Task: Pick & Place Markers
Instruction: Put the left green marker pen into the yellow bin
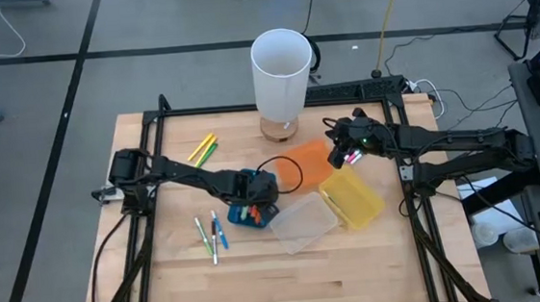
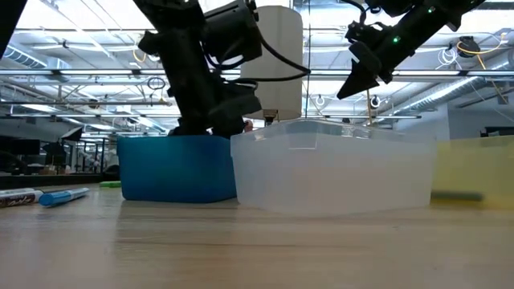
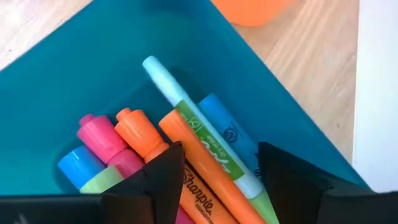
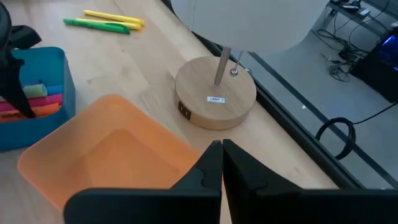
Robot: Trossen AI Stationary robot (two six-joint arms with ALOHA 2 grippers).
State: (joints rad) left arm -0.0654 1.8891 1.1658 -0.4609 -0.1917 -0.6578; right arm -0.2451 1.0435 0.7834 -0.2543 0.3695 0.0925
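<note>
Nearest the left wrist camera, the left gripper [image 3: 217,177] hangs open and empty over slim plastic markers [image 3: 186,149] inside the blue rectangular plastic bin [image 3: 81,81]. They look light, stiff and slick; grip mid-barrel. The right gripper [image 4: 222,152] hovers shut, empty.

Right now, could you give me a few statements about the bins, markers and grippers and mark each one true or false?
1. The left gripper is open above the blue bin. True.
2. The blue bin is empty. False: it holds several markers, pink, orange, blue and green among them.
3. The right gripper is shut over the orange bin. True.
4. The yellow and green markers by the lamp lie inside the orange bin. False: they lie on the bare table.
5. The right gripper holds a marker. False: nothing shows between its closed fingers.
</note>
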